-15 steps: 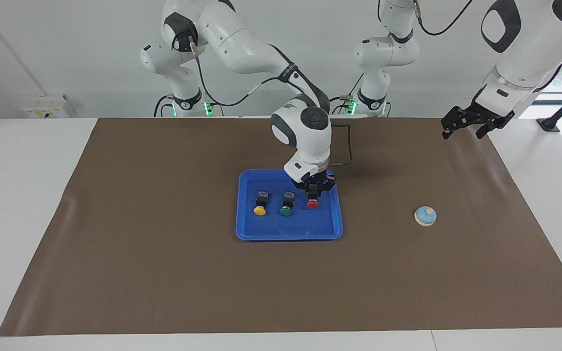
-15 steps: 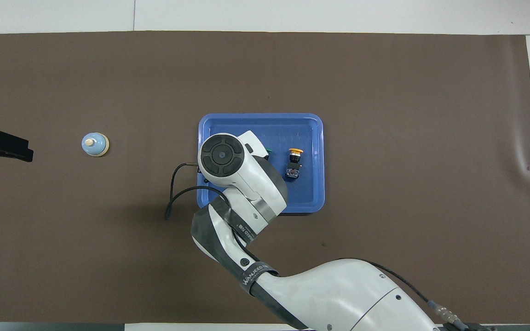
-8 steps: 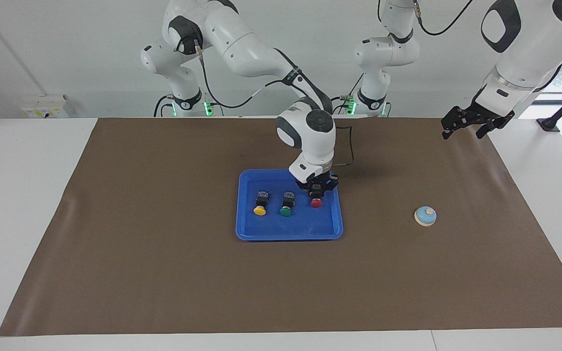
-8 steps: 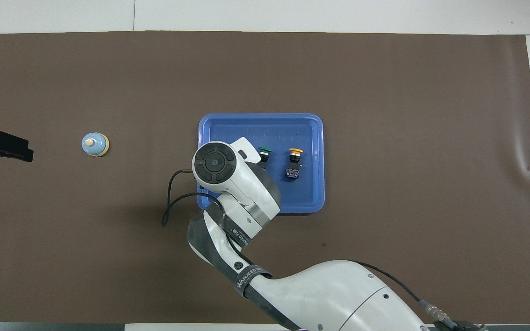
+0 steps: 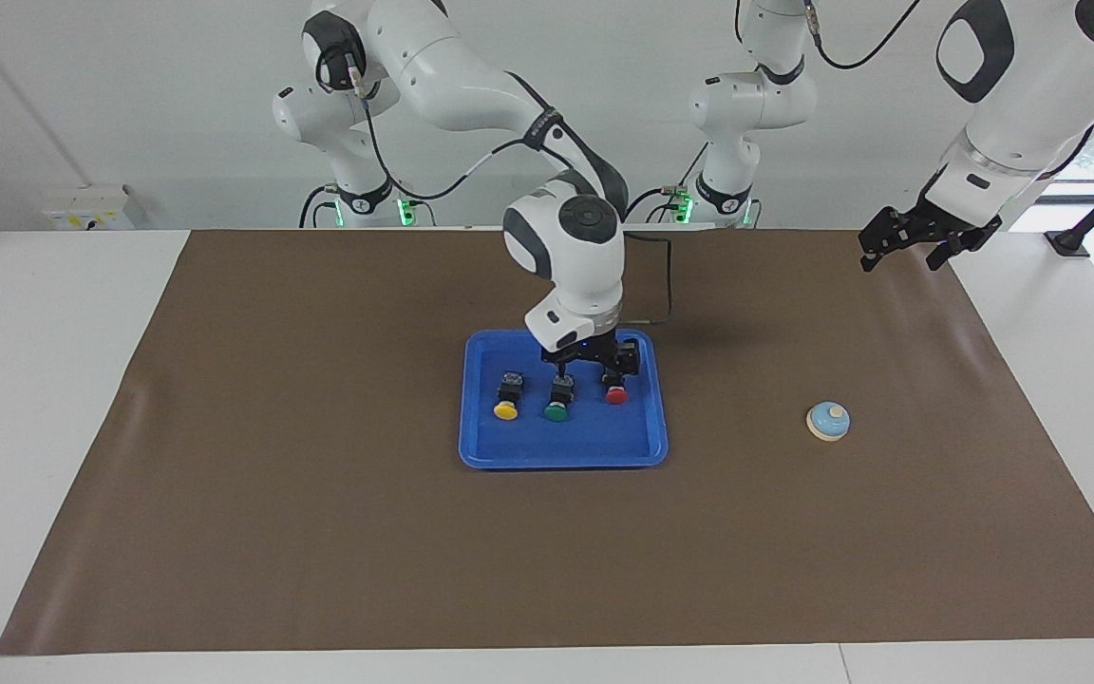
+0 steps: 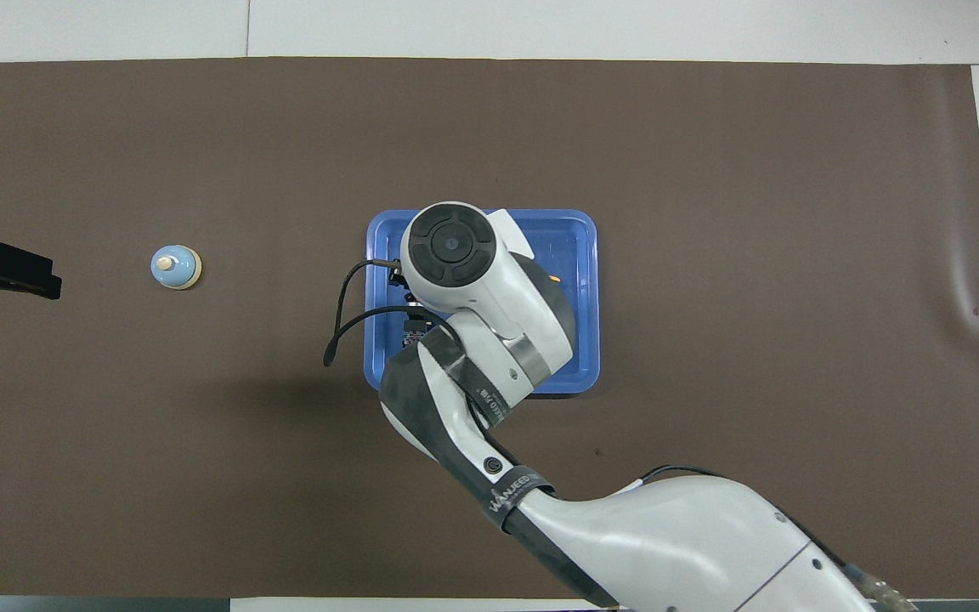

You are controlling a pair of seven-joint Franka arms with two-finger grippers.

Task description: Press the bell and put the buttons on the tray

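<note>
Fingers of my R gripper (image 5: 593,361) spread, empty, over tray (image 5: 563,454) mid-frame w/ 3 buttons (image 5: 557,396); L gripper (image 5: 917,237) open, waiting upper right.

The right arm's (image 6: 489,408) grey band (image 6: 508,496) reads "WANJEED".

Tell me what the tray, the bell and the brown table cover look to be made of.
Tray: probably moulded plastic, glossy bright blue with rounded corners and a raised rim.
Bell: smooth light-blue dome on a cream rim; painted metal or plastic, cannot tell which.
Table cover: matte brown sheet, perhaps paper or vinyl; it shows faint ripples near its edges.
</note>
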